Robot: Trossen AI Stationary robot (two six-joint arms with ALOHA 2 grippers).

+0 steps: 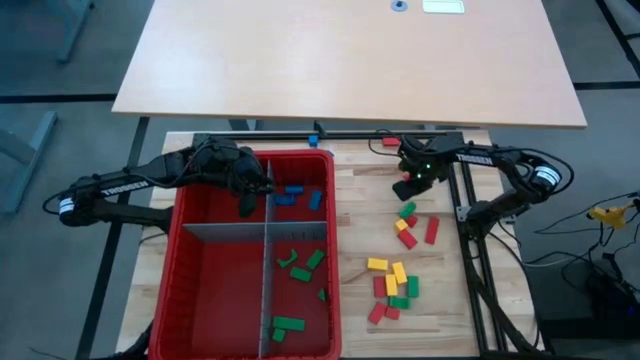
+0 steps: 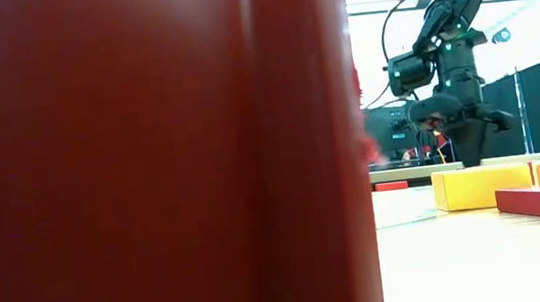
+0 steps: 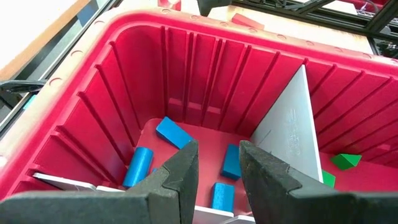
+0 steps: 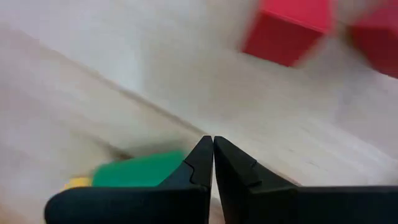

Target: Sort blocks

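the right pincer (image 1: 409, 188) hangs low over the counter (image 1: 360, 215), its fingers pressed together on nothing; a green block (image 4: 134, 171) lies just beside its tips, a red block (image 4: 286, 28) farther ahead. the left pincer (image 3: 216, 163) is slightly spread and empty above the red bin (image 1: 190, 250), with blue blocks (image 3: 172, 132) in the compartment just below it.

Even, bright overhead light in the high view, shadows soft; low view backlit, glaring white at one o'clock, red bin wall (image 2: 151, 163) a near blur; right wrist view motion-smeared throughout.
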